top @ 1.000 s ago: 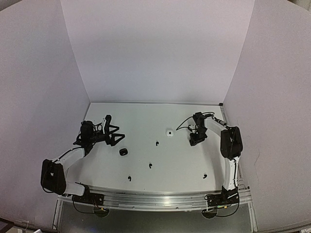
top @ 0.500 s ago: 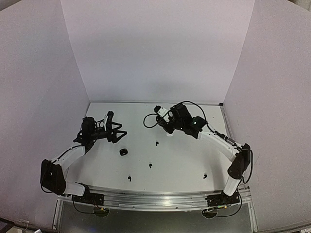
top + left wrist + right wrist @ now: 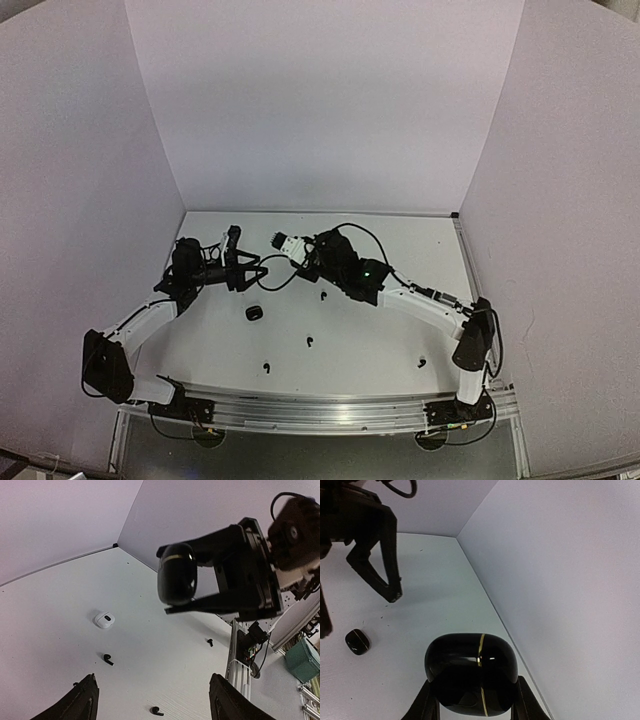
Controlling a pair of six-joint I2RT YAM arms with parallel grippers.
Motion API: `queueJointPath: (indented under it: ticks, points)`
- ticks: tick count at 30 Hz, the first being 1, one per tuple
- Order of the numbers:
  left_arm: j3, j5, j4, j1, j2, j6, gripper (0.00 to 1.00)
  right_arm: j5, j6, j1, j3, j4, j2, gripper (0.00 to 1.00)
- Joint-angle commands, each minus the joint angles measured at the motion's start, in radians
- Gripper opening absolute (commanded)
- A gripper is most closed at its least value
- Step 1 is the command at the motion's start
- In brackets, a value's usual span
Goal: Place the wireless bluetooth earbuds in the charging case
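Note:
My right gripper (image 3: 476, 702) is shut on a glossy black charging case (image 3: 470, 672) with a gold seam, closed and held above the table. In the top view that gripper (image 3: 280, 242) is at the back left, close to my left gripper (image 3: 250, 272). The left gripper (image 3: 152, 700) is open and empty. The held case also shows in the left wrist view (image 3: 177, 574). Black earbuds lie loose on the table (image 3: 323, 296) (image 3: 309, 342) (image 3: 266, 367) (image 3: 421, 362); three show in the left wrist view (image 3: 107, 659) (image 3: 156, 711) (image 3: 210, 641). No white earbuds show.
A second small black case (image 3: 254, 313) lies on the table below the left gripper; it also shows in the right wrist view (image 3: 357, 641). A white case (image 3: 104, 619) lies on the table, hidden under the right arm in the top view. White walls enclose three sides.
My right arm has swung from the right side across the table to the back left, up to the left gripper. The left gripper has shifted slightly right.

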Motion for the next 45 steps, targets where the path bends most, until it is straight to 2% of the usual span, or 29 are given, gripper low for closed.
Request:
queueJointPath:
  ticks: [1,10,22,36,39,45]
  points:
    - [0.054,-0.053,0.081,-0.004,-0.030,-0.055,0.71,0.031,-0.016,0.021,0.060,0.054,0.017,0.00]
    - [0.071,-0.065,0.046,-0.049,-0.008,-0.030,0.64,0.077,0.007,0.064,0.090,0.052,0.061,0.00]
    - [0.069,-0.117,0.136,-0.052,0.003,-0.060,0.57,0.041,0.034,0.081,0.081,0.051,0.056,0.00]
    - [0.079,-0.112,0.139,-0.069,0.016,-0.079,0.51,0.015,0.033,0.094,0.123,0.048,0.087,0.00]
    - [0.078,-0.117,0.141,-0.069,0.017,-0.078,0.47,0.009,0.032,0.093,0.127,0.047,0.093,0.00]
    - [0.075,-0.099,0.132,-0.069,0.015,-0.072,0.31,0.016,0.034,0.094,0.131,0.045,0.093,0.00]
